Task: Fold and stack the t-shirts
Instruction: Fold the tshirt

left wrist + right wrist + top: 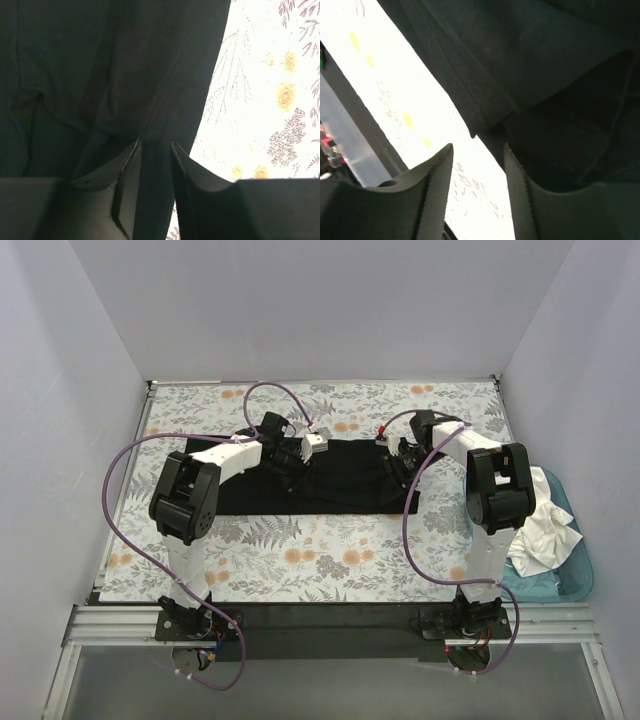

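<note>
**Black tee flat, both grippers at it**

The black t-shirt [345, 480] lies spread out in the middle of the floral cloth [330, 550], prob. so it can be folded. The white t-shirts [545, 525] wait in the teal tub [580, 580] on the right.

The left gripper [155, 145] has its fingers nearly together & is opening over the tee, w/ no fold pinched. The right gripper [477, 147] is spread a bit at the tee's edge, w/ nothing in it.

You see one black t-shirt [345, 480], one floral sheet [330, 552], one teal tub [584, 578]. The tub's heaped white t-shirts [545, 525] defy counting.
</note>
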{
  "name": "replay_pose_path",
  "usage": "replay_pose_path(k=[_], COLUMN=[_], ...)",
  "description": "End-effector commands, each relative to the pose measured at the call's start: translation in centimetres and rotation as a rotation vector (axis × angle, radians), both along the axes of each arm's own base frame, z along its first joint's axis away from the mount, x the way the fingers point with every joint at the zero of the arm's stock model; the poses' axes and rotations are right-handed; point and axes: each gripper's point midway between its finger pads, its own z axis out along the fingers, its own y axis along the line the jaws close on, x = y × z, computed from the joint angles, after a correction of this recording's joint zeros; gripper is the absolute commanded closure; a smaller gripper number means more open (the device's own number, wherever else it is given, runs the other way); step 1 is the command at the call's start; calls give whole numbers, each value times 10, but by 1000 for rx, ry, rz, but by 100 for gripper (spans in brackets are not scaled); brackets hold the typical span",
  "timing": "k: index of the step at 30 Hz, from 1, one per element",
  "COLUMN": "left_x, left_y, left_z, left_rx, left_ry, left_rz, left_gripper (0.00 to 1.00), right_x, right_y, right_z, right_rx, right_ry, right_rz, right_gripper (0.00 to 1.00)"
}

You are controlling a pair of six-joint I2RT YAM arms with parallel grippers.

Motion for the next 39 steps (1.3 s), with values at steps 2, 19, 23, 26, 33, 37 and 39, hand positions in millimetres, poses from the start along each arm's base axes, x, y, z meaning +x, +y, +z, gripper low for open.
replay_pose_path(k=[2,19,23,26,33,37,39], left_x=[3,36,46,61,90,107,104], left_y=[4,-43,-37,-32,-20,-2,15], left_z=[41,40,3,-14,-14,49,60], left_rx=[-35,-165,-109,-87,-42,-93,-39], left_ry=[-48,154,213,238,163,38,-36], left_rz=[23,143,193,248,324,347,337], left_gripper=[69,77,78,78,71,65,62], right_x=[15,46,73,89,132,182,212], right_y=[-3,39,25,18,-5,-12,-20], right_z=[47,24,3,-19,-37,-27,-30], right_rx=[14,88,4,-59,-234,-315,-393], right_ry=[-163,-86,-133,-133,-248,-402,-494], right_rz=[31,31,-27,-54,-97,-104,-103], right_gripper=[48,83,83,83,80,79,79])
